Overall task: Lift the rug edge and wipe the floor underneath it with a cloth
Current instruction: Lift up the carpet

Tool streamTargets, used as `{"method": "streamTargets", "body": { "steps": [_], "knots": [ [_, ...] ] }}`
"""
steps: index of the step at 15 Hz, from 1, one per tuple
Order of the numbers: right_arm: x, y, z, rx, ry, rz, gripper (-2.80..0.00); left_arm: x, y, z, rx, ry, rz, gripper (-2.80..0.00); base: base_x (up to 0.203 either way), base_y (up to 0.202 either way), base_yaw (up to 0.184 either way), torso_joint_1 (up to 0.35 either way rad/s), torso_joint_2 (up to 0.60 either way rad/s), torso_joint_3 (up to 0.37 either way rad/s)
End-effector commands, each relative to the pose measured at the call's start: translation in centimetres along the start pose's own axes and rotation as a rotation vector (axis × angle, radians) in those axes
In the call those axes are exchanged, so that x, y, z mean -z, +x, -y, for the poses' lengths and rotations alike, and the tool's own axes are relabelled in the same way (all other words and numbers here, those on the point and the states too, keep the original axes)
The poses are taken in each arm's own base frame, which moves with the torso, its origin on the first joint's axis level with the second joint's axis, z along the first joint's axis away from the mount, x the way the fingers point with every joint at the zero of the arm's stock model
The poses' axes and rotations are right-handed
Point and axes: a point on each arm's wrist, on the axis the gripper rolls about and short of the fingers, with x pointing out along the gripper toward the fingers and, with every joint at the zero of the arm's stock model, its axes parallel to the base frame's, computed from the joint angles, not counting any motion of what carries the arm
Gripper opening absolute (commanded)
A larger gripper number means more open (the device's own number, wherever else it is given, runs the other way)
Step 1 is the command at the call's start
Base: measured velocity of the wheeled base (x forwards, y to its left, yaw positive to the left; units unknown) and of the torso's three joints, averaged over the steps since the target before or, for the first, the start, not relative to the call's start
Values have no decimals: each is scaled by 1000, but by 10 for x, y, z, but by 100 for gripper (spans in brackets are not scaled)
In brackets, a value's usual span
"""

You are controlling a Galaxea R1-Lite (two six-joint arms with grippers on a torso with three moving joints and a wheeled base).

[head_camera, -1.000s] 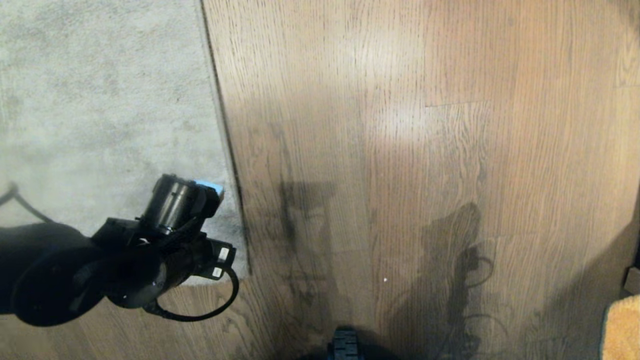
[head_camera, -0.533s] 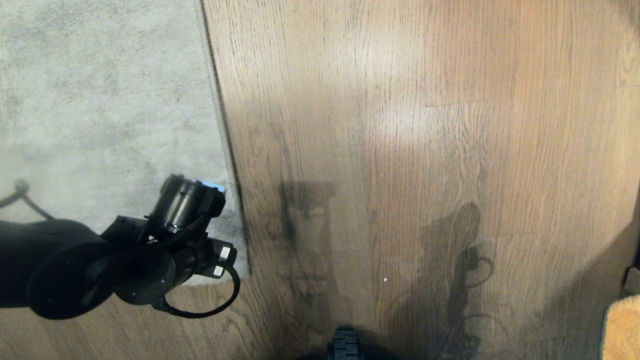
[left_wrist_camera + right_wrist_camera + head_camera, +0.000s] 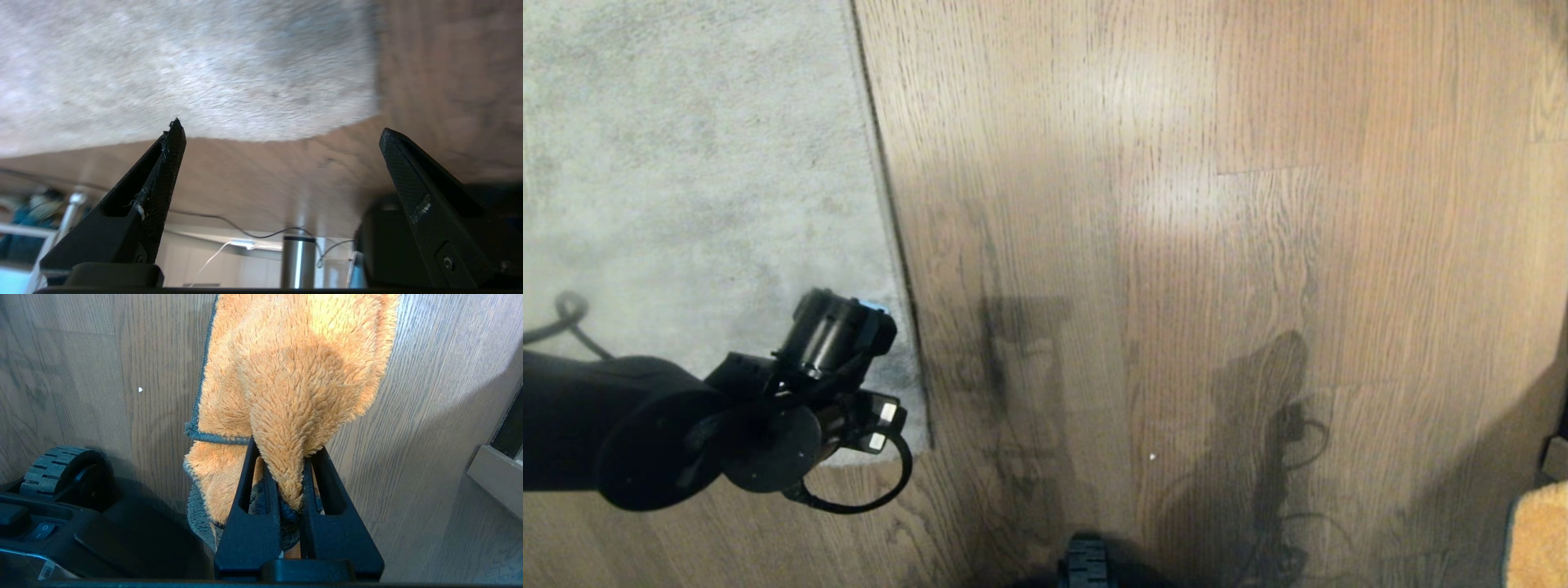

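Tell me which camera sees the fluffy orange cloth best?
The right wrist view. There the fuzzy orange-yellow cloth with a dark grey edge fills the middle, pinched in the right pincer above the brown wood-plank floor. The head view catches only a corner of it at the picture's edge. The left wrist view shows none of it.

A home room, judging by the wood-plank floor point(image 3: 1217, 245) and pile rug point(image 3: 686, 163).

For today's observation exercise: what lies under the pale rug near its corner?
The rug lies flat on the floor, so whatever is beneath it is covered. The open left claw hovers at the rug edge, not lifting it.
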Motion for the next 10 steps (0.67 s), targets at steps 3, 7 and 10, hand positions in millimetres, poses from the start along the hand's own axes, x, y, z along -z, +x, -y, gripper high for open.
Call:
{"method": "streamTargets", "body": {
  "steps": [3,7,10],
  "knots": [
    [0,0,0,-1,-1,-1,-280,2,12,-1,-57,5,-30,0,0,0,0,0,0,0],
    [0,0,0,-1,-1,-1,-280,-7,28,4,-92,-5,-32,0,0,0,0,0,0,0],
    [0,0,0,-1,-1,-1,-280,-14,41,12,-94,-31,4,0,0,0,0,0,0,0]
  ]
}}
